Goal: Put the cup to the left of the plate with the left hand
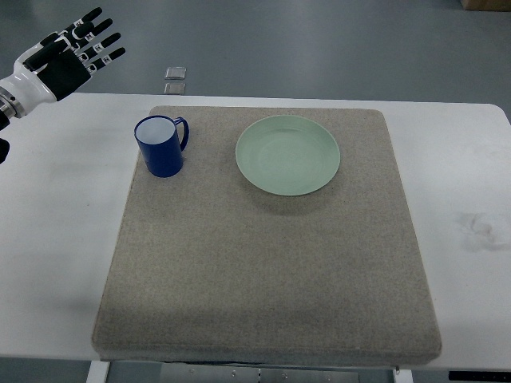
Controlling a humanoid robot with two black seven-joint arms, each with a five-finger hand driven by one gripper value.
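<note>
A blue cup point(162, 145) with a white inside stands upright on the grey felt mat point(263, 263), its handle pointing right. To its right, with a gap between them, lies a pale green plate point(288, 154). My left hand point(76, 53) is raised at the upper left, above the table's far edge and well away from the cup. Its fingers are spread and hold nothing. The right arm does not show.
The mat covers most of a white table point(463, 159). Two small clear squares point(175, 78) lie on the grey floor beyond the table's far edge. A faint smudge point(481, 230) marks the table at the right.
</note>
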